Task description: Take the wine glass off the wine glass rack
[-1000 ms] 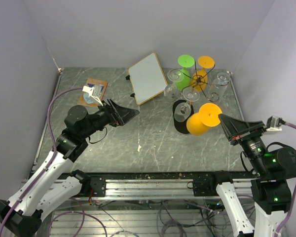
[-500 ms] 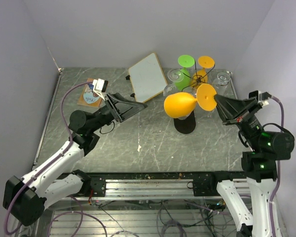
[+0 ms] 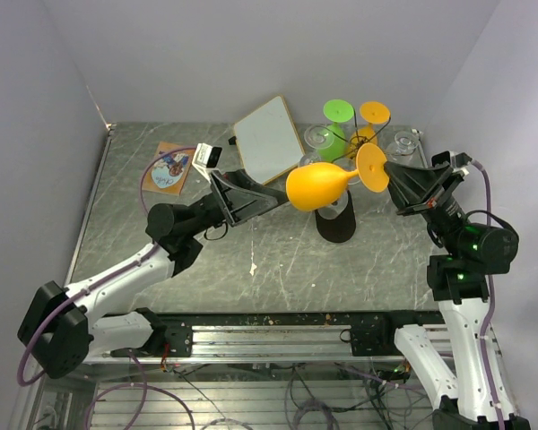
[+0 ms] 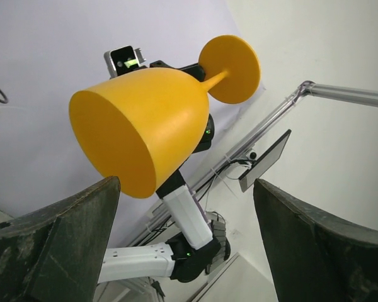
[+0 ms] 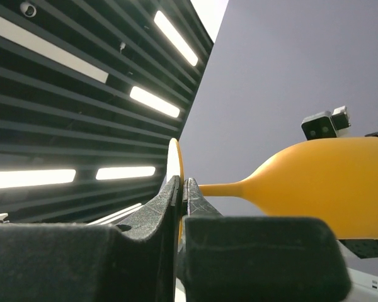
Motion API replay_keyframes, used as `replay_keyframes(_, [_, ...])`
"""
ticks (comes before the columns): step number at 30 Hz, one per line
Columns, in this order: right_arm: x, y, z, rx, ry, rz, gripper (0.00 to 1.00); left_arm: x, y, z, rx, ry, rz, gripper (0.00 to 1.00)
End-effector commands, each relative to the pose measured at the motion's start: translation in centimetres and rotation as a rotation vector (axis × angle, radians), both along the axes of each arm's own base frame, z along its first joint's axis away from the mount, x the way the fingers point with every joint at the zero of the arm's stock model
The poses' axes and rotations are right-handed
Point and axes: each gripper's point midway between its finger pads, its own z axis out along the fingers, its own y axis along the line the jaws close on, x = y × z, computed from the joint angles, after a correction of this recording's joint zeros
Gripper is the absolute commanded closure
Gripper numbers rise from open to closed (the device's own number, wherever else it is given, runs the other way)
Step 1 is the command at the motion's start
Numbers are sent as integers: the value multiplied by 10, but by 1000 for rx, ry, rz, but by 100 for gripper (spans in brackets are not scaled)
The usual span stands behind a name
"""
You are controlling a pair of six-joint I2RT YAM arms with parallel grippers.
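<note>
One wine glass [image 3: 318, 184] — lifted higher, left gripper [image 3: 267, 199] nearer.

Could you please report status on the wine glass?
Right pincer shut on foot of orange wine glass, held sideways off rack. Left pincer open, facing its bowl, nothing between.

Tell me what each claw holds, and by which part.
The right claw grips the orange glass by the rim of its foot. The left claw is open, holding nothing.

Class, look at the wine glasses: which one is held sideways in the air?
The orange glass, gripped by its foot in the right end effector; the rest are at the rack.
</note>
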Motion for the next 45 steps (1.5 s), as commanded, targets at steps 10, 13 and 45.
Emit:
replay_keyframes(10, [-5, 0, -2, 35, -33, 30, 100, -23, 0, 51, -230, -109, -119, 28])
replay_keyframes(13, [-2, 0, -5, 26, -26, 20, 100, -26, 1, 53, -257, -116, -140, 36])
replay_keyframes(45, [14, -113, -84, -900, -74, -1039, 32, -21, 17, -57, 400, -19, 193, 93])
